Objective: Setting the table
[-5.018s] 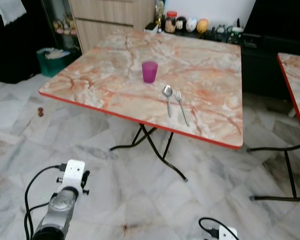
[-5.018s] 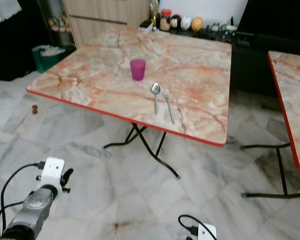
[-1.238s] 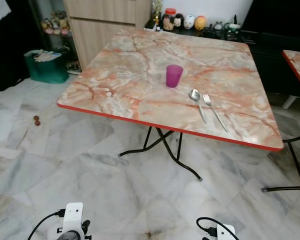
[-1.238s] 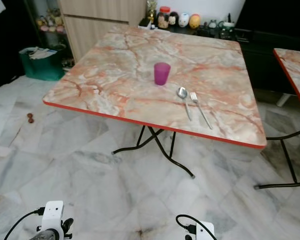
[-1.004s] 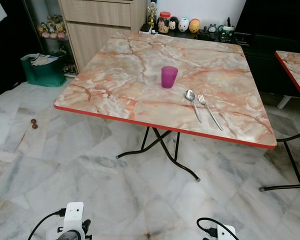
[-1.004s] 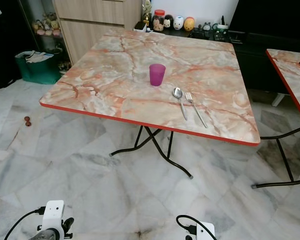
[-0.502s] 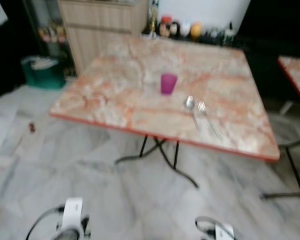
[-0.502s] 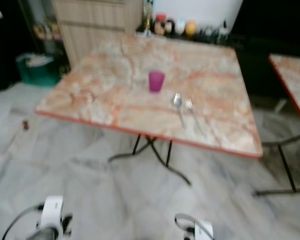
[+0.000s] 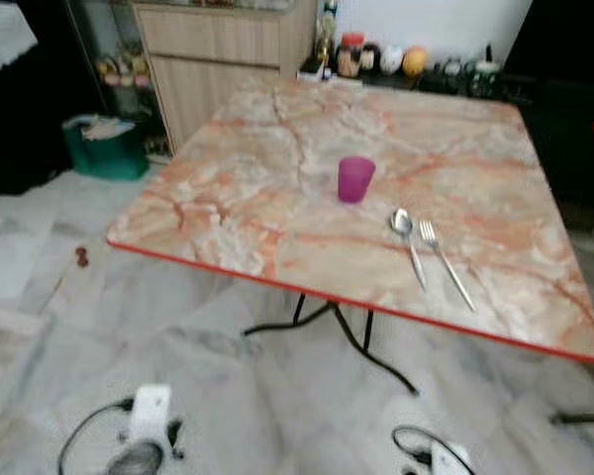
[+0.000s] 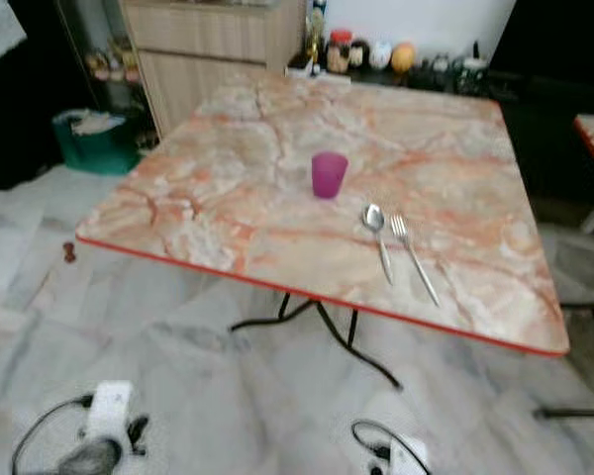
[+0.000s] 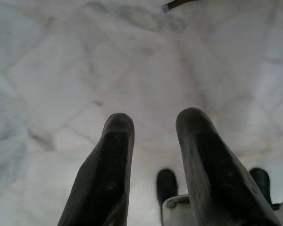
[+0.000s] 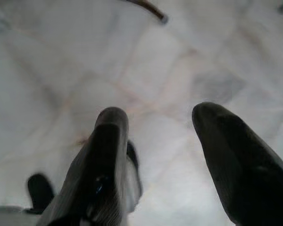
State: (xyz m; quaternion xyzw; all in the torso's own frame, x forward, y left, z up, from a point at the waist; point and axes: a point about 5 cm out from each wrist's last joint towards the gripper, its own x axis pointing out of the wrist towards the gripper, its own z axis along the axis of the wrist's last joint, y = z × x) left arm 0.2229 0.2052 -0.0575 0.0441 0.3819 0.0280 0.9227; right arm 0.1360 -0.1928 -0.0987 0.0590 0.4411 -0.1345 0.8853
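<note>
A purple cup is seen upright near the middle of a marble-patterned table w/ a red edge. A spoon and fork are laid side by side just beside the cup, toward the robot's right and nearer the table's front edge; spoon and fork appear close but apart, handles angled toward the front-right corner. All three items are located well ahead of and above both grippers, which are held low over the floor.

The left gripper is pointed down at pale marble tiles; its two black fingers are held apart w/ a moderate gap, nothing gripped between them. The right gripper is likewise aimed at the floor, fingers spread wider, nothing held. A dark table foot is visible beyond the right gripper's tips.

Black folding legs are seen under the table. Farther off, beyond the table: a wooden cabinet, a row of small jars and figurines, and, to the left, a green bin. A small dark object is lying on the floor left of the table. Head views are slightly blurred.
</note>
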